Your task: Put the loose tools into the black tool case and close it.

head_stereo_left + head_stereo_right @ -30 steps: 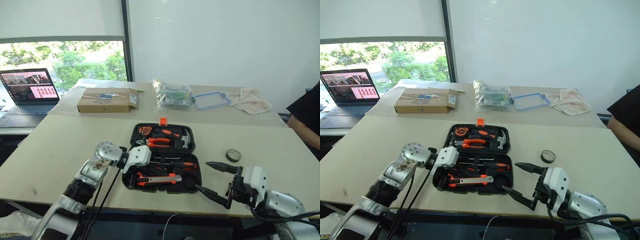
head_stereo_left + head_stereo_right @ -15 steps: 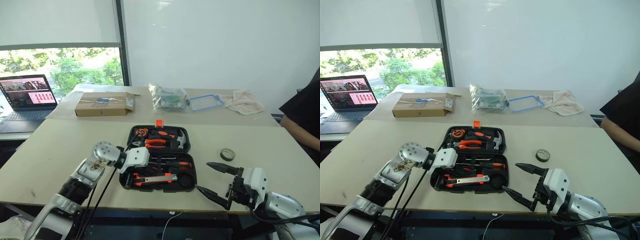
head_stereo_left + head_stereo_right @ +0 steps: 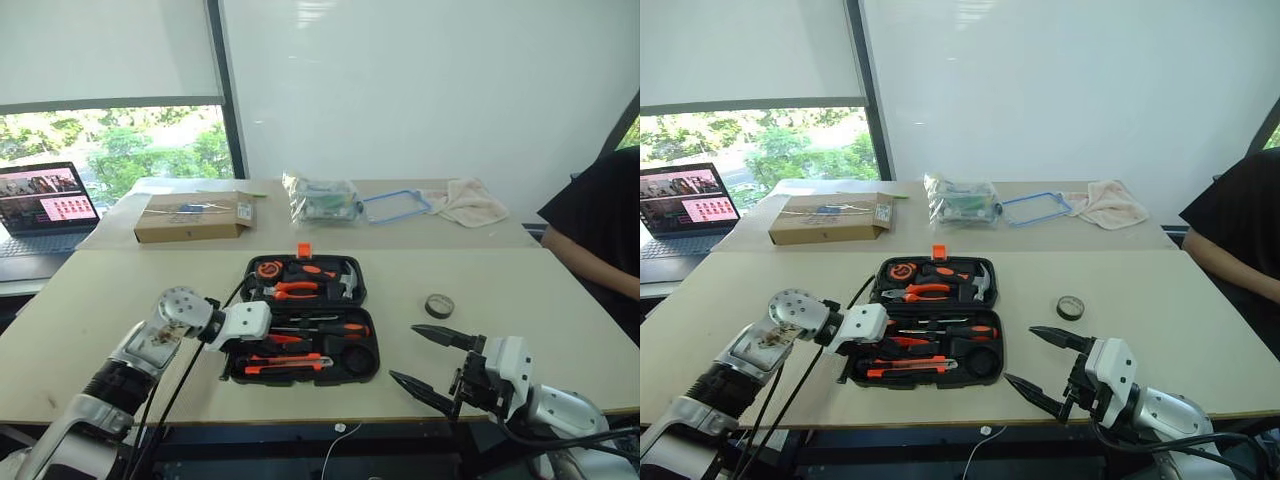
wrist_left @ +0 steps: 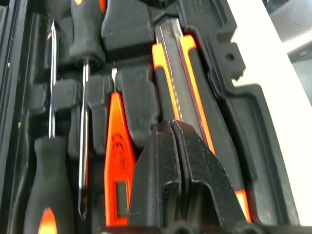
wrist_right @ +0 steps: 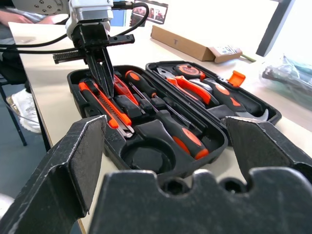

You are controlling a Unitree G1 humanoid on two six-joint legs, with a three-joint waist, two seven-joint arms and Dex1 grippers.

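Observation:
The black tool case (image 3: 355,358) lies open near the table's front edge, its orange latch (image 3: 303,250) on the far side. In the near half lie a utility knife (image 4: 178,73), two long screwdrivers (image 4: 85,122) and a short all-orange screwdriver (image 4: 117,161). My left gripper (image 4: 171,127) is shut and empty, its tips just above the knife at the case's left end; the right wrist view shows this gripper (image 5: 109,92) pointing down into the case. My right gripper (image 3: 405,353) hangs open and empty to the right of the case, at the table's front edge.
Orange-handled pliers (image 3: 290,290) and a hammer (image 3: 345,280) sit in the far half. A tape roll (image 3: 438,305) lies right of the case. Behind are a cardboard box (image 3: 190,215), a laptop (image 3: 40,200), a plastic bag (image 3: 320,198) and a cloth (image 3: 465,200). A person (image 3: 600,230) sits at the right.
The camera has turned, shifting the whole picture. My left gripper has slid toward the case's left end and sunk a little, still shut. The right gripper has kept still.

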